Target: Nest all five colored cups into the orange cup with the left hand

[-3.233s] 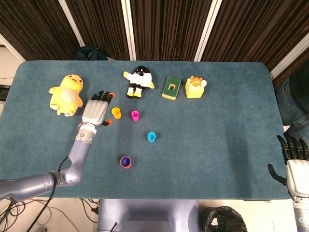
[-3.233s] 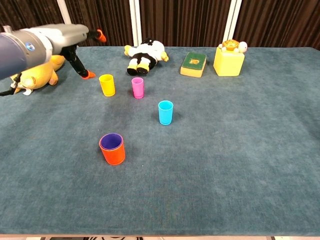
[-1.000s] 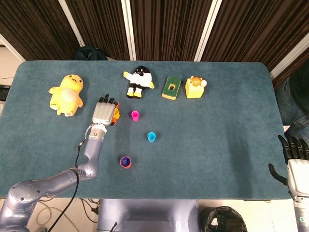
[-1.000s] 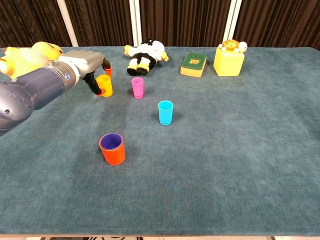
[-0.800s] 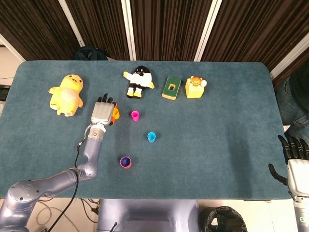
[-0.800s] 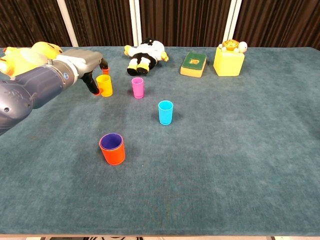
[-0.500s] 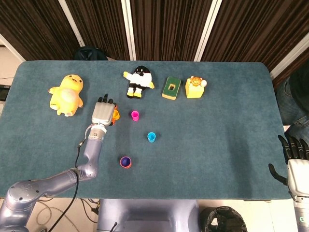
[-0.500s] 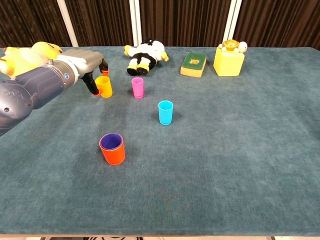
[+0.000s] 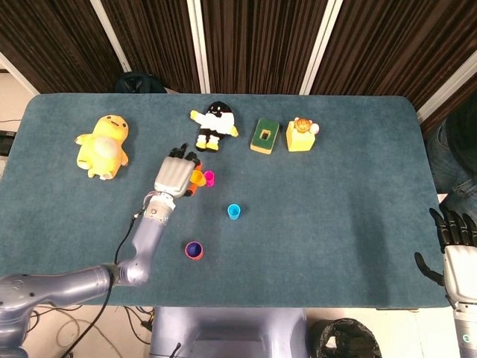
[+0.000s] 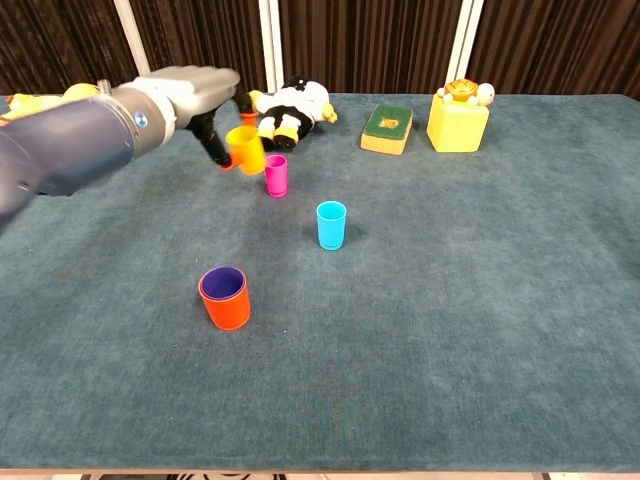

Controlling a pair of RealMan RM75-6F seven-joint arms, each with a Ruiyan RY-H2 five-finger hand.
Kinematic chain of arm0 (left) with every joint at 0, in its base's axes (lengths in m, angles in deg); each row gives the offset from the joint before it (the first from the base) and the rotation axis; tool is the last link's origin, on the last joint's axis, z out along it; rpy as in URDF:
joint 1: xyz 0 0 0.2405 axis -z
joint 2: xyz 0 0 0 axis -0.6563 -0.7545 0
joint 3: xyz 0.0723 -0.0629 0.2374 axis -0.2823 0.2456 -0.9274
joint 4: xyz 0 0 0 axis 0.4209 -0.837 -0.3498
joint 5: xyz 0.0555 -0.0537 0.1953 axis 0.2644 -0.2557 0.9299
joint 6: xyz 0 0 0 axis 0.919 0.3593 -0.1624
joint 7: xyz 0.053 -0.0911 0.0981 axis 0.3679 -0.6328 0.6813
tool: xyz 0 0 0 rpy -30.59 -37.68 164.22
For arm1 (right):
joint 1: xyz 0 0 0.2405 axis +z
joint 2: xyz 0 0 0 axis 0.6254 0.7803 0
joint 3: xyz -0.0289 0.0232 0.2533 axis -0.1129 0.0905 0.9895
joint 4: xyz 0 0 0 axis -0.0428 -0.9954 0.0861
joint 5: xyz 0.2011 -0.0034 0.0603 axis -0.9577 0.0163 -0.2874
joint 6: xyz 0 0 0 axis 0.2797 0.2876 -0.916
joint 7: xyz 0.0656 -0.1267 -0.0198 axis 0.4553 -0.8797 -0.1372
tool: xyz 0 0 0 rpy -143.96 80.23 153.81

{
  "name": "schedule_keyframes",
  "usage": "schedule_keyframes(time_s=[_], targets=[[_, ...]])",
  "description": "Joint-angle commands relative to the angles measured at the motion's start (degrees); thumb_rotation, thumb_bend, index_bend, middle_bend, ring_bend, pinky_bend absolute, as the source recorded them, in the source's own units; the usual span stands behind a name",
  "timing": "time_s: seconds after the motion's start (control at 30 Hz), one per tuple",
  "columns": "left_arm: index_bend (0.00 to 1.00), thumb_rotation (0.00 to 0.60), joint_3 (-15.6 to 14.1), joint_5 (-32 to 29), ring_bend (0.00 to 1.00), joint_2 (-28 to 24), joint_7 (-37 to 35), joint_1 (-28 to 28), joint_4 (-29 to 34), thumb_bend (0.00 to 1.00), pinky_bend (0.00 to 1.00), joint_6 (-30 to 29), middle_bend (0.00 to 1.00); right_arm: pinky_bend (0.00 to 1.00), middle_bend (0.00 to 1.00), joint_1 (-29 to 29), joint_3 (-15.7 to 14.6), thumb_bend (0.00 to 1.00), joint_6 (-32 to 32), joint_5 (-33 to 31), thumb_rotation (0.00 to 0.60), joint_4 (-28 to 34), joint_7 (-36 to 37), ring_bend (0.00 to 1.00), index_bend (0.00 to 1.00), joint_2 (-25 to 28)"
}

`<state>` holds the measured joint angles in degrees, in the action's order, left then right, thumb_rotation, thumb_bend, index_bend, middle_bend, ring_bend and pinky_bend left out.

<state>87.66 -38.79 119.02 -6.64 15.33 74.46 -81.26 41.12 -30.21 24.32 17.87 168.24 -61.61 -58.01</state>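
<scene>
Dark curtains hang behind a teal felt table (image 9: 335, 224). Along its far edge lie a yellow plush duck (image 9: 103, 146) and a black-and-white plush penguin (image 9: 215, 125). At the table's near right corner, the right hand (image 9: 455, 250) rests with fingers spread, grasping nothing. Over the table's left half, the left hand (image 10: 205, 95) grasps a small yellow plastic cup (image 10: 244, 148), lifted and tilted, just beside the upright pink plastic cup (image 10: 276, 175). Nearer the front stand a blue plastic cup (image 10: 331, 224) and an orange plastic cup (image 10: 225, 298) with a purple cup nested inside.

Grey arm (image 9: 141, 246), orange-tipped fingers (image 10: 222, 160)
</scene>
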Motion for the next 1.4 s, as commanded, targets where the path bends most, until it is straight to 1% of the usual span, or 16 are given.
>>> schedule_keyframes(time_s=[0.03,0.07,0.1,0.17,0.23,0.4,0.53,0.67,0.77,0.9,1.0,1.13,1.4], targets=[[0.45,0.6,-2.8,0.0,0.0,-11.6,6.5,-1.5,20.7,0.31,0.16,-1.3,0.23,0.04,0.05,-0.1,0.0,0.37,0.1,0.1,0.6,0.1,-0.1,0.07,0.07,0.0],[0.45,0.6,-3.6,-0.7,0.0,-13.6,7.8,-1.8,24.5,0.31,0.16,-1.4,0.23,0.04,0.05,-0.1,-0.1,0.37,0.1,0.1,0.6,0.1,-0.1,0.07,0.07,0.0],[0.45,0.6,-4.0,-1.0,0.0,-14.6,8.4,-1.9,26.3,0.31,0.16,-1.5,0.23,0.04,0.05,-0.1,-0.1,0.37,0.1,0.1,0.6,0.2,-0.1,0.07,0.07,0.1],[0.45,0.6,-5.8,-1.3,0.0,-17.9,10.6,-2.2,31.9,0.31,0.16,-2.0,0.23,0.04,0.05,-0.1,-0.2,0.37,0.2,0.3,0.6,0.3,-0.1,0.07,0.07,0.1],[0.45,0.6,-7.0,-1.3,0.0,-19.5,11.6,-2.4,34.8,0.31,0.16,-2.4,0.23,0.04,0.05,-0.1,-0.2,0.37,0.2,0.3,0.6,0.3,-0.1,0.07,0.07,0.1],[0.45,0.6,-9.5,-1.6,0.0,-22.3,11.2,-3.1,39.7,0.31,0.16,-2.0,0.23,0.04,0.05,-0.2,-0.1,0.37,0.3,0.1,0.6,0.3,-0.1,0.07,0.07,0.2],[0.45,0.6,-11.5,-0.1,0.0,-23.5,10.2,-3.9,41.5,0.31,0.16,-1.3,0.23,0.04,0.05,-0.2,0.0,0.37,0.3,0.0,0.6,0.3,0.0,0.07,0.07,0.2],[0.45,0.6,-14.3,3.0,0.0,-24.1,9.3,-4.8,41.9,0.31,0.16,-0.5,0.23,0.04,0.05,-0.1,0.0,0.37,0.1,-0.1,0.6,0.2,0.0,0.07,0.07,0.2],[0.45,0.6,-15.8,5.4,0.0,-24.0,8.5,-5.5,41.5,0.31,0.16,-0.3,0.24,0.04,0.05,-0.2,0.1,0.37,0.3,-0.1,0.6,0.2,0.1,0.07,0.07,0.2],[0.45,0.6,-17.0,8.1,0.0,-23.8,6.7,-6.4,41.0,0.31,0.16,0.0,0.24,0.04,0.05,-0.2,0.1,0.37,0.3,-0.2,0.6,0.2,0.2,0.07,0.07,0.3],[0.45,0.6,-18.1,10.0,0.0,-23.5,6.7,-6.6,40.0,0.31,0.16,-0.1,0.24,0.04,0.05,-0.2,0.1,0.37,0.3,-0.1,0.6,0.2,0.2,0.07,0.07,0.2],[0.44,0.6,-18.8,11.6,0.0,-22.4,6.8,-6.9,38.4,0.31,0.16,-0.6,0.24,0.04,0.05,-0.2,0.0,0.37,0.2,0.0,0.6,0.2,0.2,0.07,0.07,0.2],[0.42,0.6,-19.2,13.5,0.0,-19.6,6.7,-7.0,35.5,0.31,0.16,-1.6,0.24,0.04,0.05,-0.1,0.2,0.37,0.0,-0.5,0.6,-0.1,0.5,0.07,0.07,0.2]])
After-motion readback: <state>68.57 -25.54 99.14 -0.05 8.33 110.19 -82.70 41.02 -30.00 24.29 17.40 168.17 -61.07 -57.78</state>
